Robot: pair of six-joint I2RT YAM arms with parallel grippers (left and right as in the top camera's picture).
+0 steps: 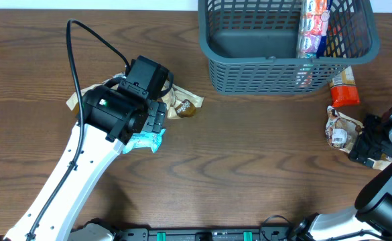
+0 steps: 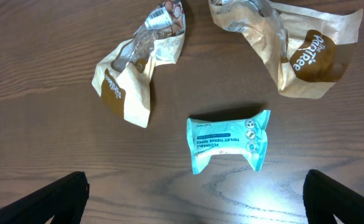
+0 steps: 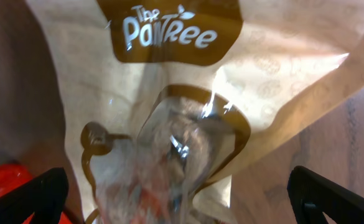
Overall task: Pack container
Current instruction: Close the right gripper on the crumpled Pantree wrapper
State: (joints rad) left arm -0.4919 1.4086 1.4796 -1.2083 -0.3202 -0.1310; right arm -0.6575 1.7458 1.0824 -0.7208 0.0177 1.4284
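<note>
the left gripper point(image 2: 201, 199) is held wide open and pointed down over a teal wipes packet point(image 2: 228, 140), with nothing gripped. its white arm point(image 1: 75, 174) is stretched from the near left edge towards the table's left half. the right gripper point(image 3: 182, 199) is likewise spread wide, close over a cream pantree pouch point(image 3: 175, 93), with nothing clamped. the container point(image 1: 249, 73) is set at the far edge, right of centre, with upright packets point(image 1: 313, 27) inside it.

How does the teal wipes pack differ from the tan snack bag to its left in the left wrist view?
The wipes pack is teal, the snack bag tan with a clear window. The wipes pack is smaller and smooth; the snack bag is bigger and crumpled. Both lie loose on the wooden table, apart.
</note>
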